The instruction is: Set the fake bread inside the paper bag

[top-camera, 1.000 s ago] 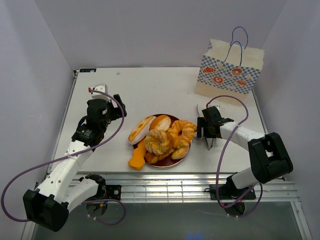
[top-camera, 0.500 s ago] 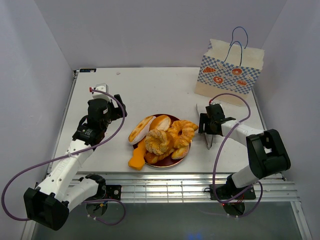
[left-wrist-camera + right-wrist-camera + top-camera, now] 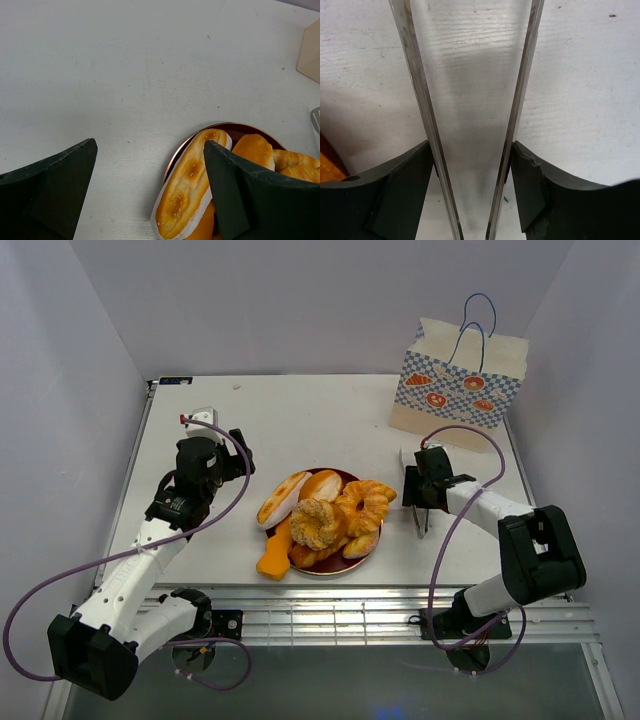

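Glossy bread [image 3: 325,520] looks light, stiff, slippery: pinch across the middle; right claw [image 3: 472,170] clamps tongs [image 3: 420,100], left claw [image 3: 150,150] gapes.

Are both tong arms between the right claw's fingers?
Yes, both arms of the metal tongs run between the fingers of the right claw.

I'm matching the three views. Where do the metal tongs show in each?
Top external: metal tongs, right of the dark red plate.
Left wrist: probably the grey sliver at the right edge.
Right wrist: two steel arms down the centre.
Shared landmark: the dark red plate, in all three.
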Motion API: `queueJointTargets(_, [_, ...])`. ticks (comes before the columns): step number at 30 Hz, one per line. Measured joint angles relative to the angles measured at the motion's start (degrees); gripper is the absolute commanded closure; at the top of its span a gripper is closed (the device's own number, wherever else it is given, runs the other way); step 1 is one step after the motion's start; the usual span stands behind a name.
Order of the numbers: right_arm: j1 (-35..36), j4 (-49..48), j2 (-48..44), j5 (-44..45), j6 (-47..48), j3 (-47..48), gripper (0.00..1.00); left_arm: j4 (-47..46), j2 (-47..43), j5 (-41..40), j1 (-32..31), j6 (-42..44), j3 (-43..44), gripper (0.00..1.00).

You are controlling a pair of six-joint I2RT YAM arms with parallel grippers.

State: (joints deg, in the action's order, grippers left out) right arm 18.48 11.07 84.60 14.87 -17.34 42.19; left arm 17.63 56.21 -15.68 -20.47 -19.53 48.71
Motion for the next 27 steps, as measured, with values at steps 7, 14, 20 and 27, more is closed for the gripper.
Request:
queueJointTargets(7, [0.00, 5.18, -7.56, 2.05, 0.33, 0.24, 0.33, -0.02, 0.26, 0.13, 0.00, 0.02, 0.00, 0.02])
queueJointTargets(14, [0.02, 10.49, -14.99, 2.12, 0.98, 0.98, 0.32, -0.02, 0.26, 0.17, 0.00, 0.02, 0.00, 0.02])
queueJointTargets(20, [0.79, 17.59, -19.63, 1.95, 1.25, 4.79, 0.31, -0.02, 0.26, 0.28, 0.00, 0.02, 0.00, 0.02])
queueJointTargets(27, [2.29, 27.34, -26.73, 1.16, 1.66, 13.94, 0.36, -0.02, 0.26, 0.26, 0.00, 0.09, 0.00, 0.02])
